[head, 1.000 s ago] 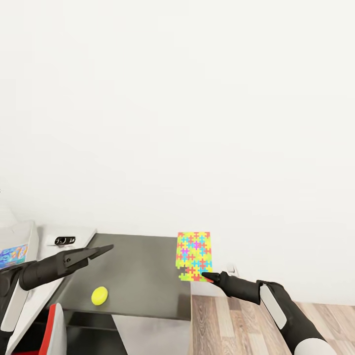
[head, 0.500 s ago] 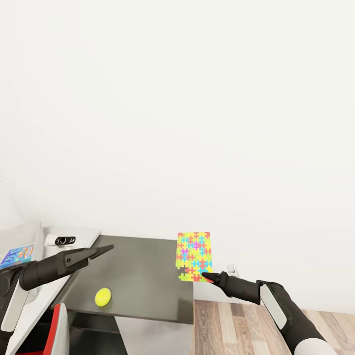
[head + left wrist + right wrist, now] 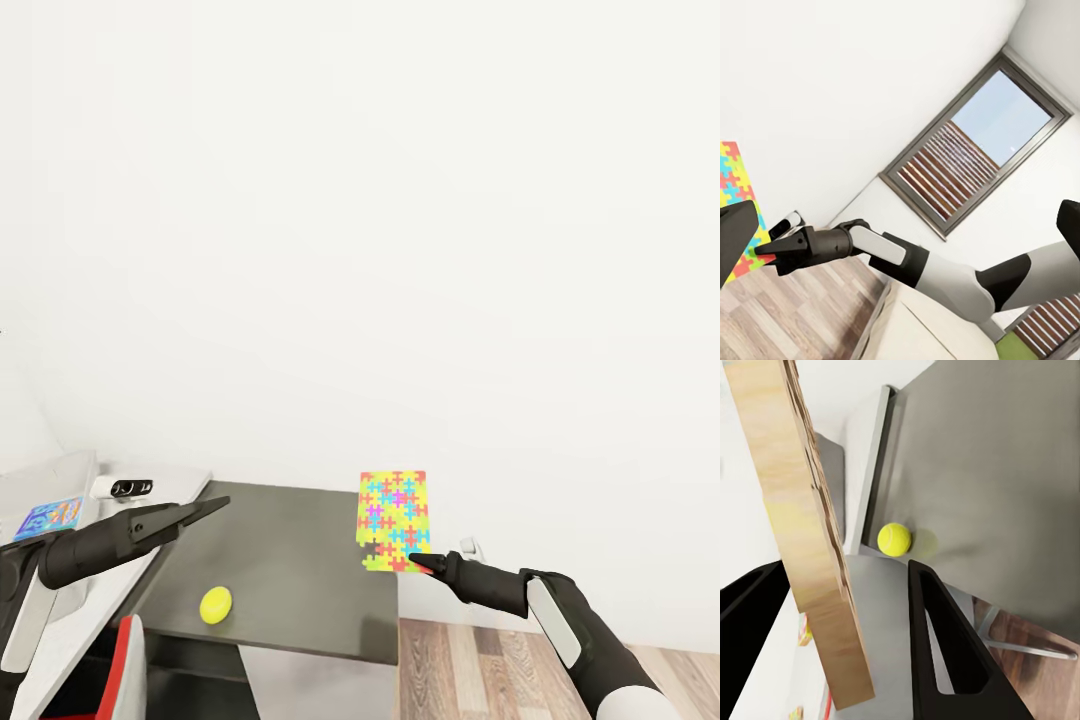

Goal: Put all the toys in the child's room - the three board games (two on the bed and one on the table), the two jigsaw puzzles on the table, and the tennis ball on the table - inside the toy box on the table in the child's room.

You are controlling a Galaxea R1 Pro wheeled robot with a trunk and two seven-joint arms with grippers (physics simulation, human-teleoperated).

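Your right tool [image 3: 415, 562] is clamped on the lower corner of the upright jigsaw puzzle [image 3: 394, 519]. The tennis ball [image 3: 215, 605] lies on the dark cabinet [image 3: 300, 580], below and between both tools. Your left tool [image 3: 218, 503] carries nothing; I cannot tell how far open it is.

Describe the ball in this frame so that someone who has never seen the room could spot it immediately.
Start at the low dark grey cabinet top against the white wall. Near its front left sits a small round yellow-green tennis ball, alone on the surface, unlike the flat multicoloured jigsaw puzzle slab held upright past the cabinet's right end.
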